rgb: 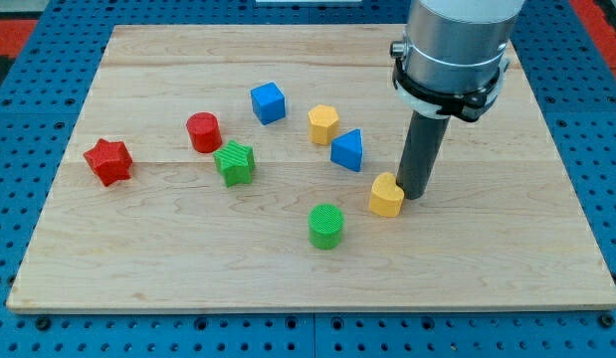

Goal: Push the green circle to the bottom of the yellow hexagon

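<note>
Green circle (326, 225) is sitting near the board's lower middle, well apart from my tip (415, 193). No claw on this rig, so nothing is opening or closing; just a bare rod w/ my tip resting right beside the yellow heart (387, 195), on its right edge, touching or nearly so, can't tell which. Going outward: blue triangle (347, 149) is lying just up-left of the heart, yellow hexagon (323, 124) beyond that toward the view's top, blue cube (269, 102) further up-left. Green star (234, 163), red cylinder (203, 131) and red star (108, 161) are spreading toward the view's left on the wooden board (168, 259). Handling, my guess: the circle is looking like a small rigid plastic cylinder, light, prob. sliding easily on smooth wood & veering off if pushed off-centre, so contact should be going low on its side wall, opposite the hexagon. Arm's upper part is getting cut off at the view's top; the exact tip end is hard to make out behind the heart.
</note>
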Controlling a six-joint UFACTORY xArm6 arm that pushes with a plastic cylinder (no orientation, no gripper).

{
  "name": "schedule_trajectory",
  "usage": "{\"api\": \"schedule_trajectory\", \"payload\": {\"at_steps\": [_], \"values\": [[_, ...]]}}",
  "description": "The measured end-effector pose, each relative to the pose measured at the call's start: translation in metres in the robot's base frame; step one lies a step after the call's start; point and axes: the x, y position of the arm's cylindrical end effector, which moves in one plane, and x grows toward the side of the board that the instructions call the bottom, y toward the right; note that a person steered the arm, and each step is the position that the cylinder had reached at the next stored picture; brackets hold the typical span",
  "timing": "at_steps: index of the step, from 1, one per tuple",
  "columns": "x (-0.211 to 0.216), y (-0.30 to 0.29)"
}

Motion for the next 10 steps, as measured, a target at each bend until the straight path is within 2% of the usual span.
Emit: {"api": "schedule_trajectory", "payload": {"at_steps": [2, 3, 4, 8, 10], "values": [[0.091, -0.011], [0.075, -0.094], [0.065, -0.118], [0.075, -0.136], [0.062, -0.115]]}}
